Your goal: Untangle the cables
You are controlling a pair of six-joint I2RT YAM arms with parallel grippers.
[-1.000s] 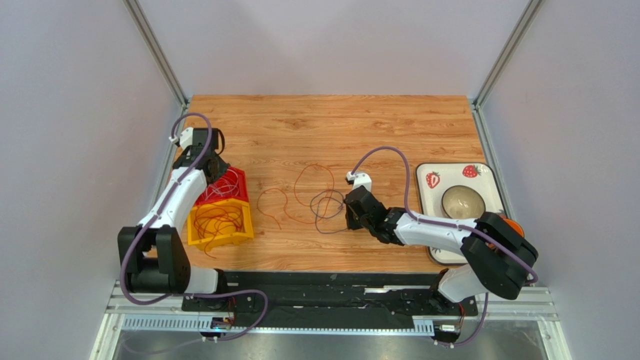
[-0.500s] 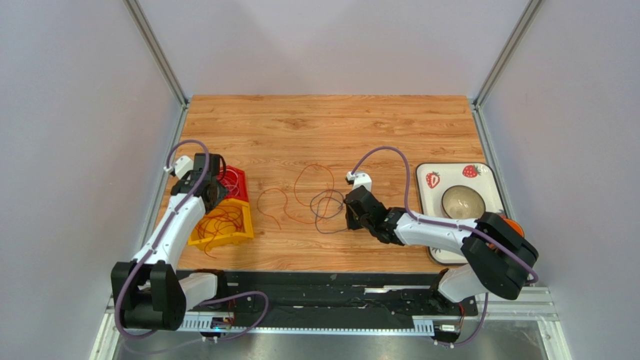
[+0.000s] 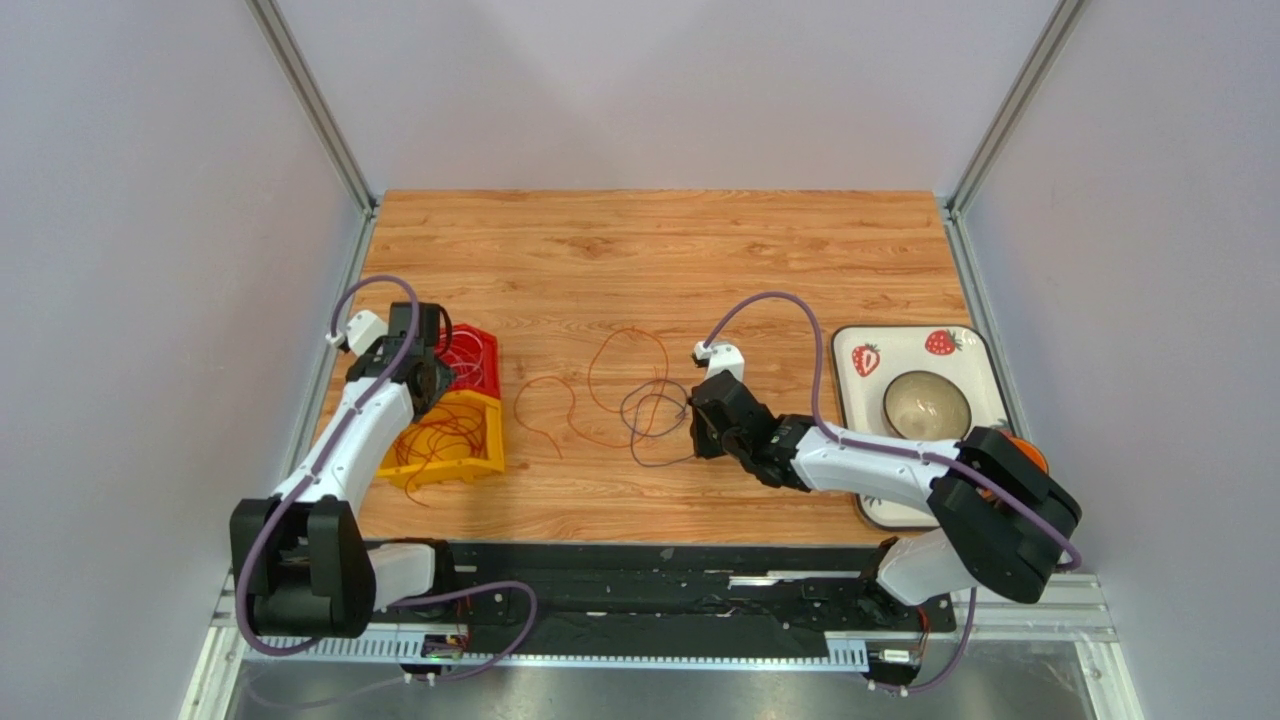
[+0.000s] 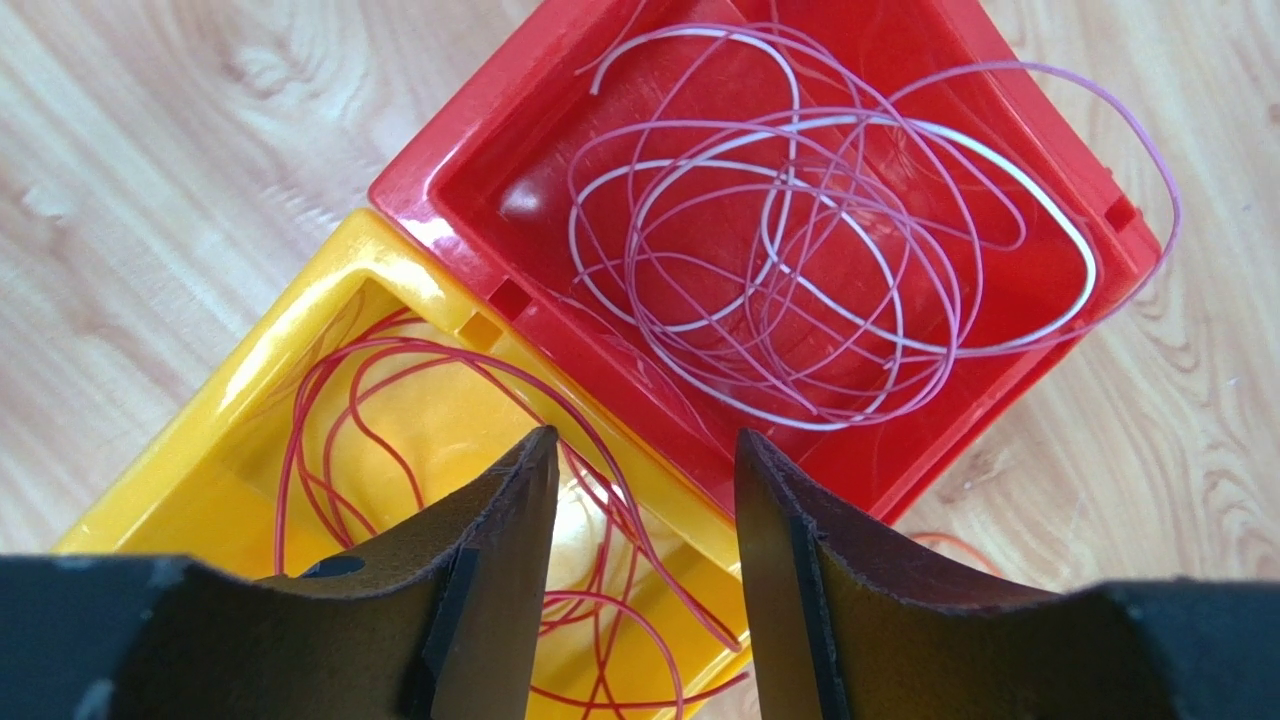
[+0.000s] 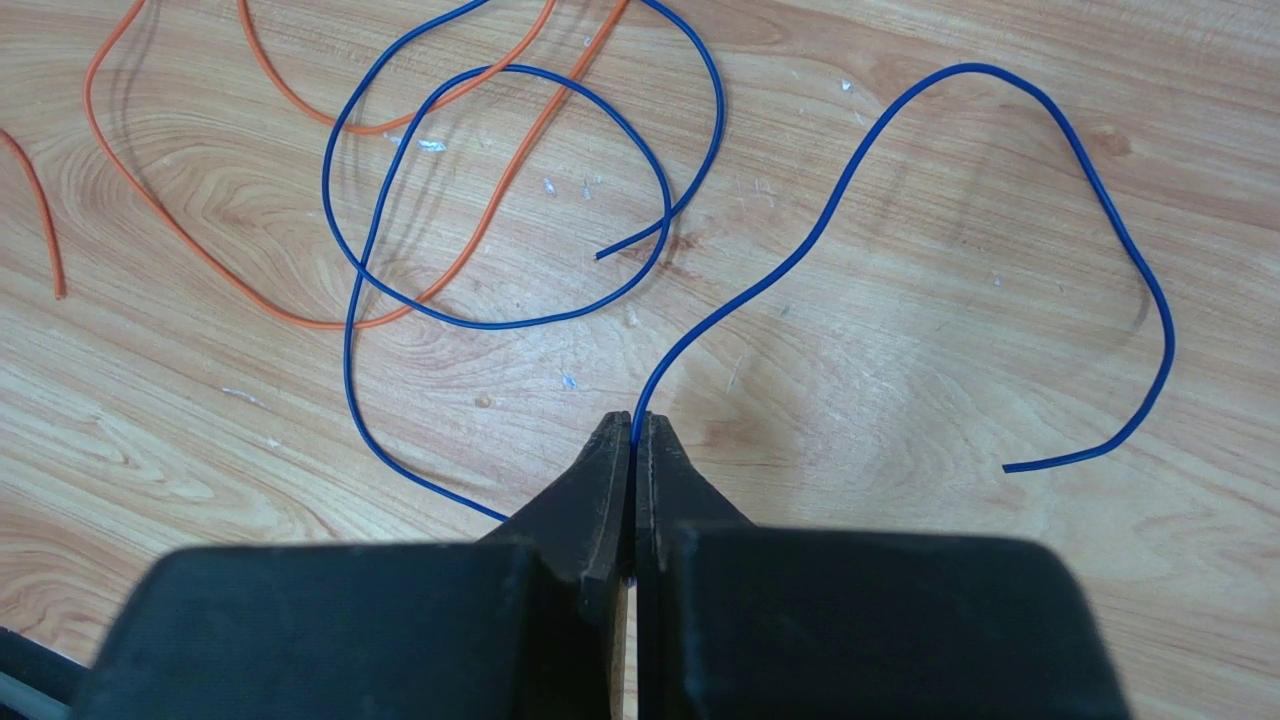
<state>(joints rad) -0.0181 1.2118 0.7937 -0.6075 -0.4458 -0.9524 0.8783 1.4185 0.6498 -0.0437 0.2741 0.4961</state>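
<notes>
R claw is pinching blue cable mid tabletop; L claw is hanging open over bins by left edge. Next, prob: closing L claw at bins.

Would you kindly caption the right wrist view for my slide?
Right gripper pinching a blue wire beside an orange wire on the wooden table.

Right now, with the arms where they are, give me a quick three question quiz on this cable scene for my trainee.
1. True or false: the left gripper is open and holds nothing.
2. Which lie in the red bin? A orange cables, B pale lilac cables, C blue cables.
3. Fill in: the right gripper is shut on a ___ cable lying on the table.
Key: 1 true. 2 B. 3 blue; the blue cable runs out from the fingertips.
</notes>
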